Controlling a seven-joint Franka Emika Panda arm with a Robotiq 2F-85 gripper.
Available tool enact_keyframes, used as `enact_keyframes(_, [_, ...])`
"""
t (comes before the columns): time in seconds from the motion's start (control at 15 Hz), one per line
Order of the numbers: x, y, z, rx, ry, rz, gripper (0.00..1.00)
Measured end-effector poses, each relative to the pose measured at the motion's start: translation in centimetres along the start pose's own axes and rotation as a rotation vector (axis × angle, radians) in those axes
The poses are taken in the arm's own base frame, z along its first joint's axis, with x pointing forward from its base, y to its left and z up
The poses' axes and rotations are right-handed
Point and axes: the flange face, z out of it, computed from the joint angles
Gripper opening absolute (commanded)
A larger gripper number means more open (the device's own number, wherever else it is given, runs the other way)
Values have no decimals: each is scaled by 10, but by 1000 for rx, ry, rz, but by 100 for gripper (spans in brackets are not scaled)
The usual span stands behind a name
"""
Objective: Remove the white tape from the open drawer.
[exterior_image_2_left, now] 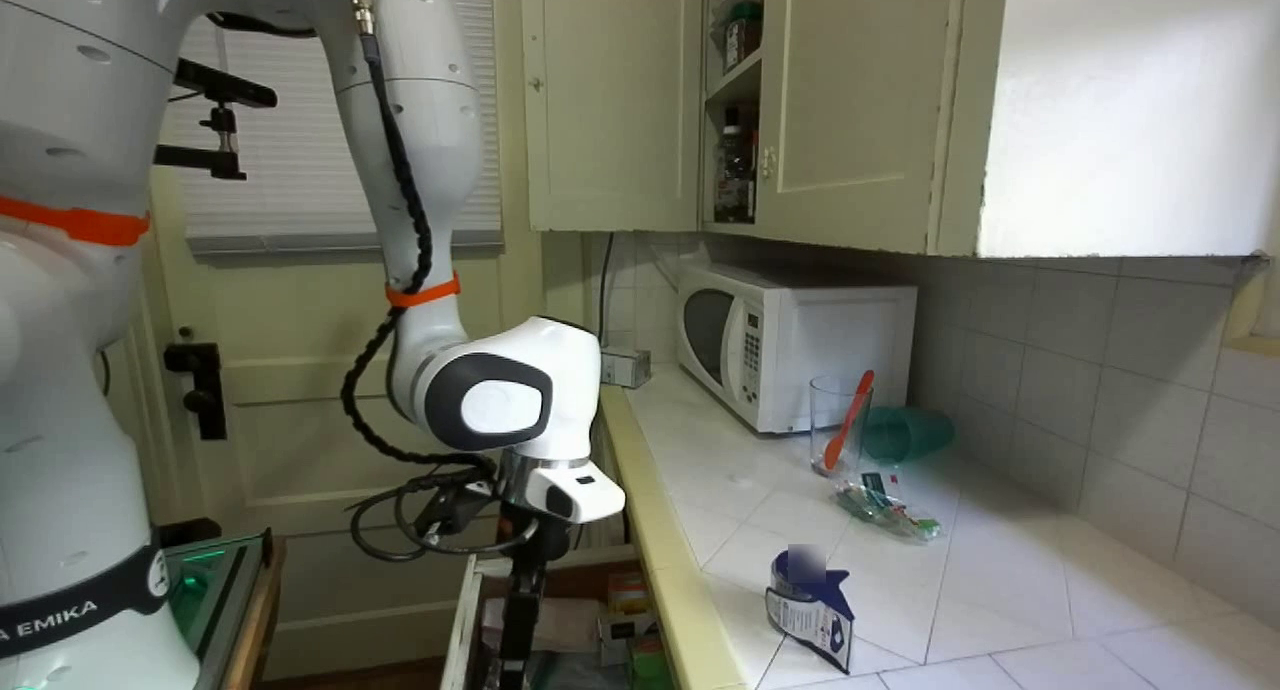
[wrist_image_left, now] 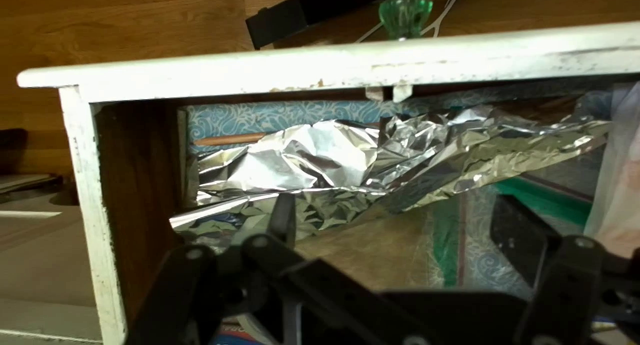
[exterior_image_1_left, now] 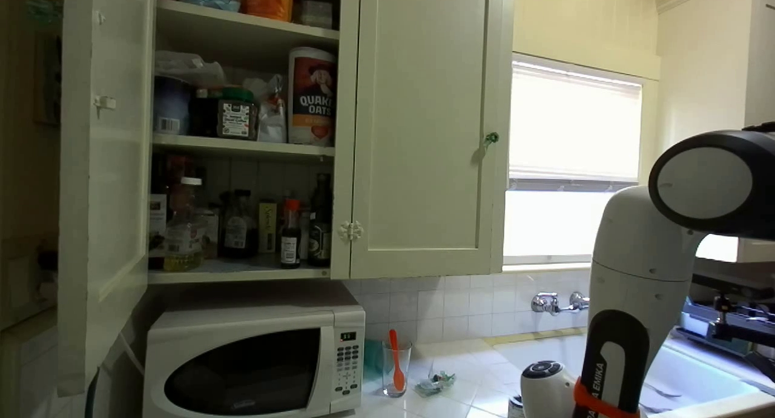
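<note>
The open drawer (wrist_image_left: 310,70) has a white front edge and fills most of the wrist view; in an exterior view the drawer's white edge (exterior_image_2_left: 460,620) shows beneath the counter. My gripper (wrist_image_left: 400,220) points down into it with jaws wide apart. Between the fingers I see only brown paper and a green strip lower down, nothing gripped. Crumpled foil (wrist_image_left: 325,160) lies across the drawer beyond the fingertips. I cannot make out the white tape for certain; a pale curved edge (wrist_image_left: 255,329) shows partly behind the left finger, too covered to identify.
A wooden stick (wrist_image_left: 230,139) lies beside the foil, and a clear plastic bag (wrist_image_left: 622,185) is at the right. The yellow counter edge (exterior_image_2_left: 665,560) borders the drawer. On the counter stand a blue package (exterior_image_2_left: 815,610), a glass (exterior_image_2_left: 828,435) and the microwave (exterior_image_2_left: 830,350).
</note>
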Motion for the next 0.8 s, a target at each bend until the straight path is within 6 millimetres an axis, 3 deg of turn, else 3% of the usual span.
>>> enact_keyframes(0.47, [10, 13, 28, -105, 97, -48, 100])
enact_keyframes(0.8, [4, -3, 37, -254, 164, -221, 100])
